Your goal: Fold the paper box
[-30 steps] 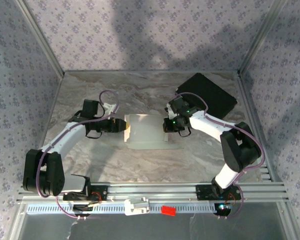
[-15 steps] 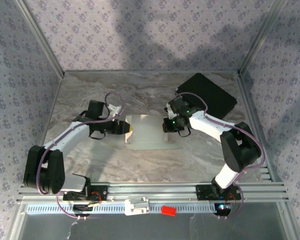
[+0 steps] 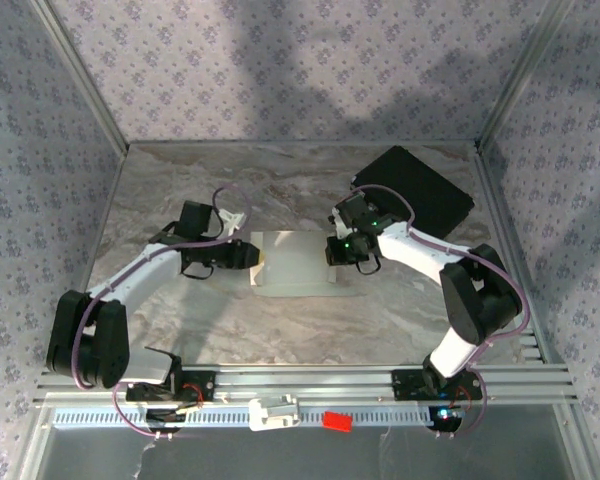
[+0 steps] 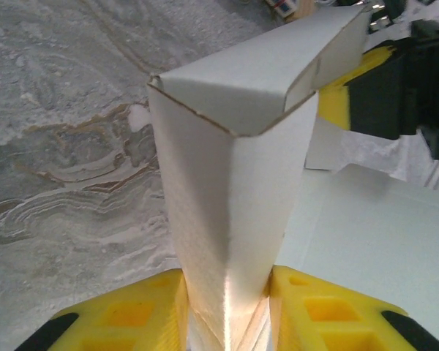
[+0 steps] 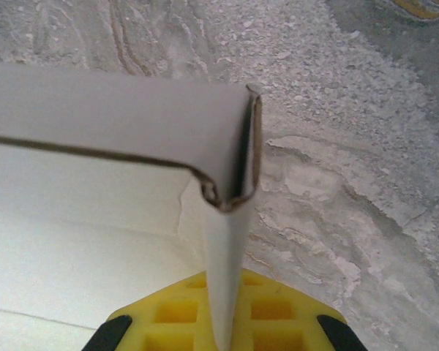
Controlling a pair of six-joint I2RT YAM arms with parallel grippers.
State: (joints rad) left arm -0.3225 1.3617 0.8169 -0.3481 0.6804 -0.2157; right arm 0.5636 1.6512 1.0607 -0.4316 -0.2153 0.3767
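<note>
Pinching opposite edges, left hand (image 3: 252, 254) and right hand (image 3: 335, 250) flank the paper box (image 3: 295, 262).

We see a white cardboard paper box (image 3: 298, 262), a black rectangular case (image 3: 420, 190), a grey-brown marbled table (image 3: 180, 180), lilac floral-patterned walls (image 3: 280, 70).

Btm of paper box (image 4: 230, 219) fold + left tool (image 4: 227, 322) fingers partly off-frame.
</note>
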